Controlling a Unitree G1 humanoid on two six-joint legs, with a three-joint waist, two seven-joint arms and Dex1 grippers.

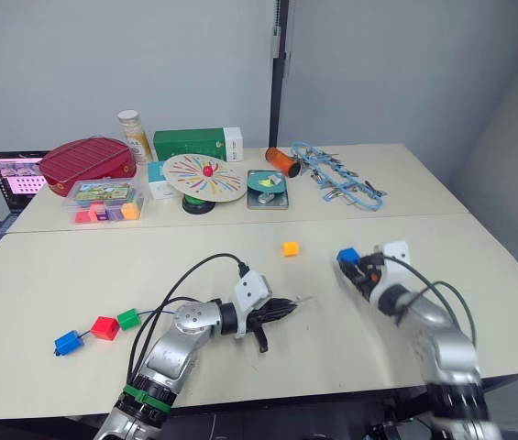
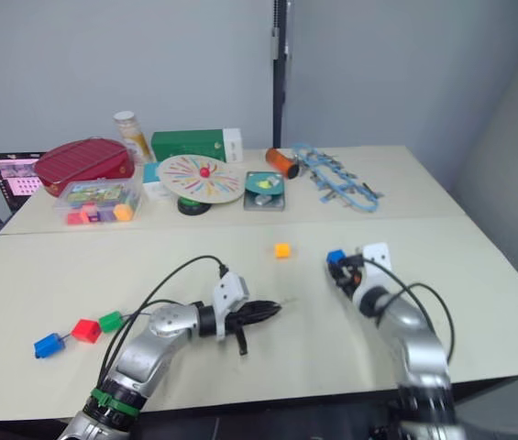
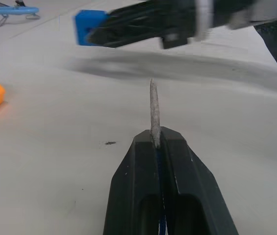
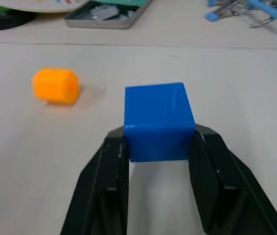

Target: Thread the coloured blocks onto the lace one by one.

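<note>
Three blocks look threaded already: a blue cube (image 1: pixel 67 343), the red cube (image 1: pixel 104 327) and the green cube (image 1: pixel 128 318) sit in a row on the lace (image 1: pixel 153 316) near the table's (image 1: pixel 75 266) front left edge. The left gripper (image 3: pixel 156 143) is pinched tight on the lace's pale tip (image 3: pixel 153 110), which points out toward the right gripper (image 4: pixel 159 147), itself clamped on the second blue cube (image 4: pixel 159 121) over the table's front right part, well apart from the tip. So that cube seems next onto the lace, and the orange-yellow cube (image 1: pixel 290 248) waits loose mid-table.
</note>
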